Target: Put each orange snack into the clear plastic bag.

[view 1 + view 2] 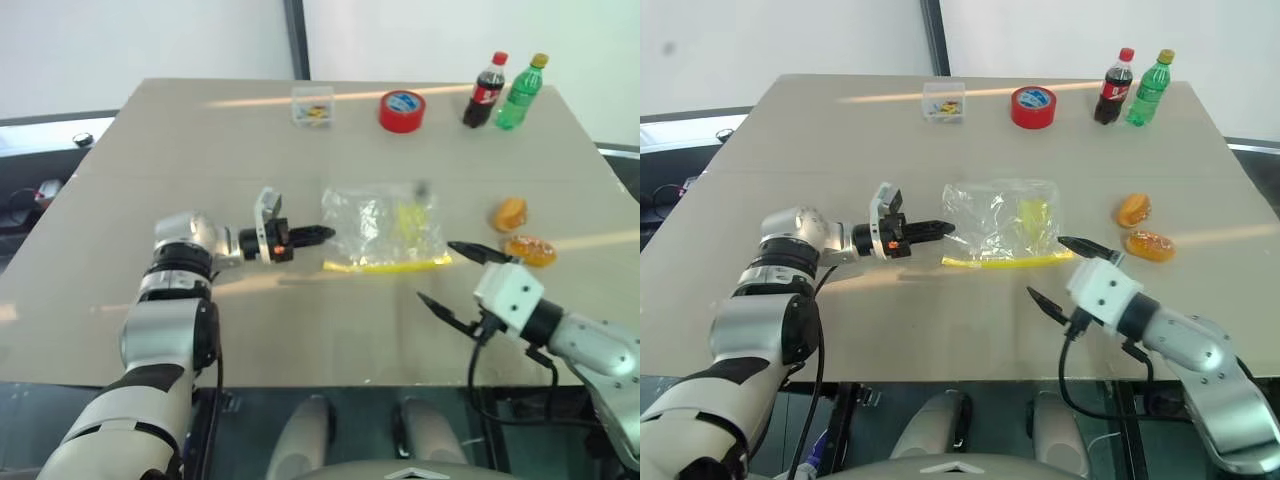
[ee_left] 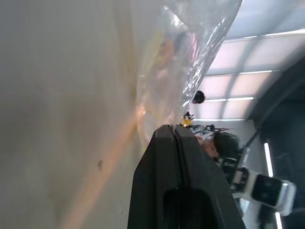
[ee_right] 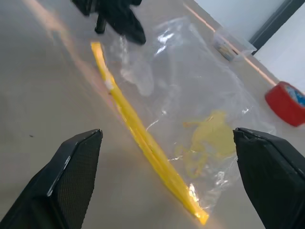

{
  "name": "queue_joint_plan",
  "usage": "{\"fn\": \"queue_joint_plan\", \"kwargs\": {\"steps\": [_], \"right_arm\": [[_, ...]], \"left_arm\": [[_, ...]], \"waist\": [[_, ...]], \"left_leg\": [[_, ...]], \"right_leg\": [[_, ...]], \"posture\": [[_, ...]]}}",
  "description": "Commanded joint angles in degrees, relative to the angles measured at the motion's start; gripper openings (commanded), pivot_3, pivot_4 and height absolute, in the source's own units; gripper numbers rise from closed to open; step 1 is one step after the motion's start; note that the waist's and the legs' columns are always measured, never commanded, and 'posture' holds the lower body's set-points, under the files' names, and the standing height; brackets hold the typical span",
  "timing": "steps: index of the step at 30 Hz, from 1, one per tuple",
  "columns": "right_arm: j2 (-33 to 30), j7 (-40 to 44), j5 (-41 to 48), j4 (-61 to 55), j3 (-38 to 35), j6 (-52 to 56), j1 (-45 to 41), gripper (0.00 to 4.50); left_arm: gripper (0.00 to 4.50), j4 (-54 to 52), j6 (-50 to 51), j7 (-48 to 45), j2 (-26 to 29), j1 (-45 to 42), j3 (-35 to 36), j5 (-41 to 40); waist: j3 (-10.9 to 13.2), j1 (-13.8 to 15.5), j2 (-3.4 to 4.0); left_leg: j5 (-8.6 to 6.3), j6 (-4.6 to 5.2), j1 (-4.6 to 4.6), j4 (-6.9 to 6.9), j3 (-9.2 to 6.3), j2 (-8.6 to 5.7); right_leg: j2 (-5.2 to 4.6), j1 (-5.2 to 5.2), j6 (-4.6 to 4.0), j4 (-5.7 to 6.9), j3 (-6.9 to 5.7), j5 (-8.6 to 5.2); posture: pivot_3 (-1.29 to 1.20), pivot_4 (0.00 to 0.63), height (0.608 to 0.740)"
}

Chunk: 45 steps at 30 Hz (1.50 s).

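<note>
R gripper (image 1: 455,272) is nearest, hovering low over the table (image 1: 150,190) w/ jaws spread wide, nothing in them, aimed toward the yellow seal strip (image 3: 143,138) of the clear plastic bag (image 1: 385,228). Bag lies flat mid-table, strip along its near edge. L gripper (image 1: 318,235) comes in level from the left, fingers pressed together at the bag's left edge; the wrist view puts film right at the tips, so it's prob. pinching that edge, though I can't be sure plastic is actually caught.

Both orange snacks sit on the table right of the bag, apart from it: shorter one (image 1: 510,213) farther back, longer oval (image 1: 531,250) nearer, just beyond the R gripper. Neither is in the bag yet.

Step in hand, as I read it: securing/opening the bag before any loading. Next move calls for the R gripper to take the strip side & part the mouth, or go for the near snack while L holds.

Far edge: small clear box (image 1: 312,104), red tape roll (image 1: 402,110), cola bottle w/ red label (image 1: 485,91), green bottle (image 1: 521,92). No writing legible.
</note>
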Motion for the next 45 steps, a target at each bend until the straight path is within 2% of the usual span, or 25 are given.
{"fn": "queue_joint_plan", "kwargs": {"steps": [1,5,12,14,17,18,19,21,22,23,27,29,31,32,33,34,36,39,41,45], "right_arm": [[3.33,-5.09,-11.14,5.39,6.87,-0.7,-5.13,4.5],[7.7,-9.44,-19.15,10.95,11.06,0.15,-8.52,4.5],[17.16,-18.93,-25.67,19.59,10.92,3.43,-12.34,4.5],[18.19,-20.54,-26.22,21.5,9.51,3.88,-13.43,4.09],[18.81,-20.91,-25.99,22.12,8.18,3.8,-14.09,2.96],[18.61,-20.59,-25.92,22.27,8.04,3.37,-14.32,2.2],[18.4,-20.31,-25.82,22.44,7.91,2.96,-14.48,1.85],[18.02,-19.39,-25.24,22.58,7.74,2.17,-14.77,0.75],[17.93,-19.16,-25.04,22.5,7.6,1.88,-15.01,0.52],[17.96,-19.02,-24.74,22.39,7.37,1.64,-15.34,0.05],[17.92,-18.05,-23.19,22.68,6.04,1.04,-18.25,0.05],[17.76,-16.85,-21.58,23.83,4.95,1.13,-20.8,0.05],[17.28,-14.82,-19.37,26.24,3.67,1.17,-24.42,0.0],[17.01,-14.23,-18.65,27.19,3.22,0.97,-25.53,0.0],[16.56,-13.35,-18.03,29.01,2.85,1.11,-27.5,0.0],[16.17,-12.76,-17.58,30.36,2.55,1.1,-28.82,0.0],[15.54,-10.64,-16.9,34.22,2.75,2.09,-32.75,0.0],[16.42,-9.06,-15.07,38.38,2.3,3.63,-37.23,0.0],[16.79,-8.66,-14.95,39.91,2.73,4.12,-39.26,0.0],[17.93,-7.96,-14.79,41.39,3.48,5.59,-41.83,0.0]], "left_arm": [[0.03,-6.17,7.27,7.78,-1.28,-1.08,7.43,-3.92],[0.03,-10.64,11.42,15.55,-3.9,-0.36,13.42,-6.2],[0.03,-13.58,11.6,25.82,-5.83,1.8,17.73,-13.15],[0.0,-14.29,11.6,27.92,-5.86,2.21,18.63,-15.02],[0.0,-15.49,11.6,31.2,-5.92,2.91,19.69,-17.71],[0.0,-15.98,11.6,32.15,-6.04,3.24,20.02,-18.39],[0.0,-16.39,11.6,33.03,-6.27,3.5,20.5,-18.99],[0.0,-18.14,11.6,34.53,-6.79,4.18,21.55,-20.14],[0.0,-18.78,11.6,35.28,-6.98,4.36,22.28,-20.69],[0.0,-19.56,11.6,36.14,-7.24,4.51,23.01,-20.98],[0.0,-26.63,10.48,38.48,-8.21,6.31,23.87,-21.35],[0.0,-35.31,6.68,37.03,-7.18,9.67,19.82,-20.84],[0.6,-48.32,-2.01,31.8,-2.73,15.66,10.71,-17.69],[0.76,-52.11,-5.22,30.08,-1.3,17.59,7.86,-16.63],[1.29,-56.02,-11.76,27.18,1.59,19.77,3.89,-13.3],[1.62,-58.2,-16.41,25.35,3.47,21.12,1.29,-11.02],[2.58,-62.41,-31.77,20.9,7.86,23.43,-4.28,-3.03],[2.58,-67.79,-51.06,17.59,11.49,27.0,-10.96,7.51],[2.58,-70.97,-56.5,18.04,11.31,28.69,-13.03,10.21],[2.58,-75.06,-67.15,22.02,11.35,32.54,-18.05,20.73]], "waist": [[0.0,-0.23,0.0],[0.01,-0.3,-0.01],[0.0,-0.56,-0.04],[0.01,-0.68,-0.04],[0.0,-0.7,-0.04],[0.0,-0.71,-0.04],[0.0,-0.73,-0.04],[0.0,-0.75,-0.04],[0.0,-0.75,-0.04],[0.01,-0.75,-0.04],[0.01,-0.92,-0.04],[0.01,-0.88,-0.04],[0.02,-1.24,-0.05],[0.04,-1.4,-0.07],[0.04,-1.25,-0.07],[0.04,-1.06,-0.06],[0.05,-0.61,-0.06],[0.05,-0.36,-0.06],[0.05,-0.15,-0.06],[0.06,-0.33,-0.04]], "left_leg": [[0.03,-0.04,0.01,0.0,-0.02,0.0],[0.23,-0.4,-0.09,-0.02,0.0,-0.01],[0.32,-0.54,-0.09,-0.04,0.25,0.03],[0.33,-0.57,-0.09,-0.05,0.33,0.03],[0.35,-0.6,-0.08,-0.06,0.39,0.06],[0.35,-0.6,-0.08,-0.06,0.39,0.07],[0.35,-0.6,-0.08,-0.06,0.39,0.07],[0.35,-0.6,-0.08,-0.07,0.43,0.06],[0.35,-0.6,-0.08,-0.08,0.43,0.07],[0.35,-0.6,-0.09,-0.08,0.43,0.07],[0.35,-0.6,-0.08,-0.08,0.46,0.07],[0.35,-0.6,-0.08,-0.09,0.47,0.09],[0.35,-0.61,-0.08,-0.16,0.57,0.13],[0.35,-0.61,-0.07,-0.18,0.64,0.16],[0.35,-0.62,-0.06,-0.25,0.67,0.21],[0.35,-0.62,-0.06,-0.27,0.67,0.22],[0.36,-0.64,-0.06,-0.32,0.67,0.24],[0.36,-0.63,-0.07,-0.35,0.69,0.18],[0.35,-0.61,-0.09,-0.41,0.74,0.16],[0.33,-0.57,-0.2,-0.45,0.74,0.17]], "right_leg": [[0.0,-0.03,0.0,0.04,0.0,0.0],[-0.02,-0.17,-0.01,0.17,0.05,0.0],[-0.03,-0.49,-0.02,0.54,0.43,0.0],[-0.04,-0.61,-0.03,0.68,0.56,0.01],[-0.04,-0.7,-0.04,0.79,0.65,0.02],[-0.04,-0.7,-0.04,0.79,0.67,0.02],[-0.04,-0.7,-0.04,0.78,0.67,0.02],[-0.04,-0.72,-0.04,0.78,0.7,0.02],[-0.04,-0.72,-0.04,0.78,0.71,0.02],[-0.04,-0.73,-0.04,0.78,0.71,0.02],[-0.04,-0.74,-0.04,0.79,0.74,0.02],[-0.04,-0.75,-0.04,0.79,0.75,0.02],[-0.04,-0.8,-0.05,0.78,0.85,0.03],[-0.02,-0.83,-0.06,0.78,0.91,0.04],[-0.03,-0.84,-0.07,0.77,0.95,0.04],[-0.01,-0.87,-0.08,0.76,0.94,0.04],[-0.02,-0.87,-0.09,0.71,0.92,0.04],[-0.09,-0.85,-0.12,0.63,0.91,0.05],[-0.14,-0.84,-0.12,0.51,0.94,0.05],[-0.11,-0.88,-0.12,0.37,0.92,0.05]], "posture": [[0.0,0.15,0.74],[0.0,0.15,0.74],[0.0,0.15,0.74],[0.0,0.15,0.74],[0.0,0.15,0.74],[0.0,0.15,0.74],[0.0,0.15,0.74],[0.0,0.15,0.74],[0.0,0.15,0.74],[0.0,0.15,0.74],[0.0,0.15,0.74],[0.0,0.15,0.74],[0.0,0.15,0.74],[0.0,0.15,0.74],[0.0,0.15,0.74],[0.0,0.15,0.74],[0.0,0.15,0.74],[0.0,0.15,0.74],[0.0,0.15,0.74],[0.0,0.15,0.74]]}}
